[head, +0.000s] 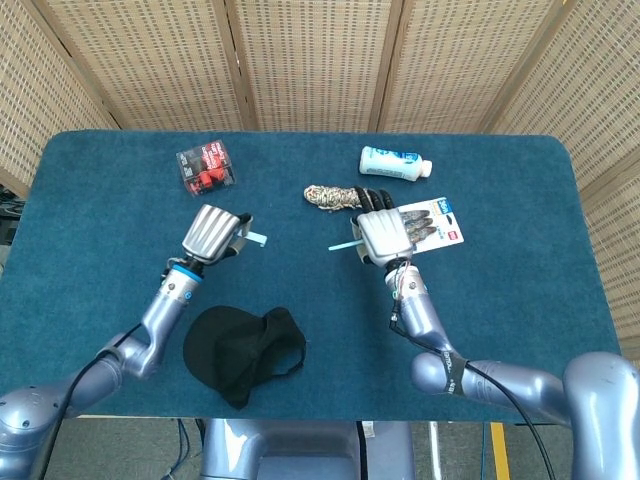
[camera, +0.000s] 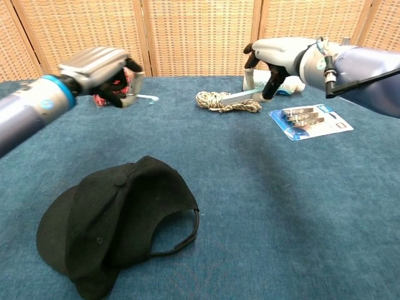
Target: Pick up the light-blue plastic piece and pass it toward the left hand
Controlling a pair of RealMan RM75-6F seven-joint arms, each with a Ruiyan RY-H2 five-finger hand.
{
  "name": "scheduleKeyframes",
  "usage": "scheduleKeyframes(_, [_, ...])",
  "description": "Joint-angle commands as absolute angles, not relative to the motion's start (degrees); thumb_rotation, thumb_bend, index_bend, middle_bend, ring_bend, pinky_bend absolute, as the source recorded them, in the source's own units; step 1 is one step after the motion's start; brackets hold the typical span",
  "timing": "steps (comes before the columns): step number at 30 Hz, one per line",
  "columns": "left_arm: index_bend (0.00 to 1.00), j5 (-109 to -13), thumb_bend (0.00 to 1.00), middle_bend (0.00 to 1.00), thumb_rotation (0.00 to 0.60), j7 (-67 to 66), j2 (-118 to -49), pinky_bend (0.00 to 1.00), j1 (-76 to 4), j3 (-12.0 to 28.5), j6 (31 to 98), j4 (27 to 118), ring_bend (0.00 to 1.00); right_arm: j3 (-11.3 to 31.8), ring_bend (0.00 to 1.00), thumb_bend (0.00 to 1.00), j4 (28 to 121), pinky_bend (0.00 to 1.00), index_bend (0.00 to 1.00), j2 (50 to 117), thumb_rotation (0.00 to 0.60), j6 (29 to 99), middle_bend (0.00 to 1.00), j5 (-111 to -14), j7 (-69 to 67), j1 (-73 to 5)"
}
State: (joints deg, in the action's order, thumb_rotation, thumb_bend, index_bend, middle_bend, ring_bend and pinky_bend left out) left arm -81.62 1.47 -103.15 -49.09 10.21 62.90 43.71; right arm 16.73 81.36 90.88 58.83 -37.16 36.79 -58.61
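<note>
My left hand (head: 210, 232) is curled around a small light-blue plastic piece (head: 256, 238) whose tip juts out toward the table's middle. In the chest view the left hand (camera: 100, 64) is blurred, and the tip (camera: 148, 97) shows beside it. My right hand (head: 385, 233) pinches a longer light-blue plastic strip (head: 343, 246) that points left. The chest view shows this hand (camera: 281, 50) holding the strip (camera: 240, 97) above the table. The two hands are well apart, with a wide gap between the two pieces.
A black cap (head: 245, 350) lies near the front edge, below the left hand. A rope bundle (head: 330, 195), a white bottle (head: 395, 163) and a blister pack (head: 430, 225) sit by the right hand. A red-and-black package (head: 207, 168) lies at the back left.
</note>
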Motion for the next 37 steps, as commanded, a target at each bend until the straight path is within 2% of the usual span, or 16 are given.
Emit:
scheduleKeyframes(1, [0.83,-82.1,0.58,1.0,0.6,3.4,-101.9,0.93,-47.6,9.1,63.5,41.7,0.98,16.5,0.0,0.57,80.4,0.0,0.7,91.0,0.6,58.6,0.0,-37.2,36.3,-58.2])
scheduleKeyframes(2, [0.83,-82.1,0.56,1.0,0.6,3.5,-101.8,0.93,-47.4,9.0,63.6,41.3,0.98,16.5,0.0,0.57,80.0,0.0,0.7,91.1,0.6,58.6,0.0,-37.2,36.2,-58.1])
scheduleKeyframes(3, [0.8,-82.1,0.5,0.97,0.6,3.4,-101.7,0.93,-47.1,8.9,63.8,40.7,0.97,16.4,0.0,0.57,79.6,0.0,0.7,91.2,0.6,58.4,0.0,-37.0,36.1,-58.0])
scheduleKeyframes(5, [0.68,-82.4,0.3,0.84,0.6,3.4,-101.6,0.88,-46.8,8.8,64.6,40.1,0.86,16.5,0.0,0.47,79.0,0.0,0.63,91.5,0.6,58.4,0.0,-36.9,35.7,-57.8])
scheduleKeyframes(6, [0.55,-82.4,0.16,0.65,0.6,3.4,-101.5,0.78,-46.6,8.8,64.8,39.8,0.69,16.6,0.0,0.31,78.8,0.0,0.51,91.6,0.6,58.4,0.0,-37.0,35.4,-57.7])
scheduleKeyframes(7, [0.41,-82.3,0.06,0.42,0.6,3.4,-101.4,0.62,-46.5,8.7,64.6,39.9,0.47,16.7,0.0,0.15,78.7,0.0,0.34,91.7,0.6,58.3,0.0,-37.0,35.1,-57.6])
scheduleKeyframes(8, [0.32,-81.8,0.02,0.26,0.6,3.1,-101.0,0.5,-46.4,8.8,63.7,40.2,0.31,16.8,0.0,0.08,78.8,0.0,0.25,91.6,0.6,58.2,0.0,-37.1,34.7,-57.5])
scheduleKeyframes(9, [0.2,-81.4,0.0,0.09,0.6,2.6,-100.7,0.34,-46.4,9.0,63.2,40.6,0.13,16.9,0.0,0.0,78.9,0.0,0.1,91.5,0.6,58.1,0.0,-37.1,34.5,-57.4])
scheduleKeyframes(10, [0.11,-80.9,0.0,0.02,0.6,1.8,-100.2,0.26,-46.3,9.2,62.6,41.5,0.05,16.9,0.0,0.0,79.0,0.0,0.03,91.3,0.6,58.2,0.0,-36.9,34.6,-57.3])
scheduleKeyframes(13, [0.0,-79.2,0.0,0.0,0.6,-0.6,-97.1,0.15,-45.6,10.1,61.6,46.2,0.0,17.4,0.0,0.0,81.3,0.0,0.0,89.6,0.6,59.1,0.0,-36.5,35.0,-56.8])
scheduleKeyframes(20, [0.0,-76.4,0.0,0.0,0.6,-5.6,-89.1,0.01,-40.0,10.9,66.3,59.6,0.0,16.6,0.0,0.0,87.9,0.0,0.0,83.6,0.6,63.6,0.0,-44.3,29.1,-51.6])
scheduleKeyframes(25, [0.0,-74.7,0.0,0.0,0.6,-5.9,-83.6,0.0,-33.4,10.8,73.4,70.4,0.0,12.9,0.0,0.0,88.8,0.0,0.0,79.1,0.6,66.7,0.0,-53.6,22.5,-45.9])
scheduleKeyframes(29, [0.0,-72.4,0.0,0.0,0.6,-6.1,-78.8,0.0,-27.3,9.7,77.6,79.3,0.0,8.6,0.0,0.0,85.5,0.0,0.0,76.9,0.6,69.5,0.0,-63.1,13.6,-40.5])
scheduleKeyframes(37, [0.0,-73.0,0.0,0.0,0.6,0.7,-74.6,0.0,-18.2,6.0,83.3,85.2,0.0,4.0,0.0,0.0,76.9,0.0,0.0,77.0,0.6,77.3,0.0,-73.1,1.1,-31.7])
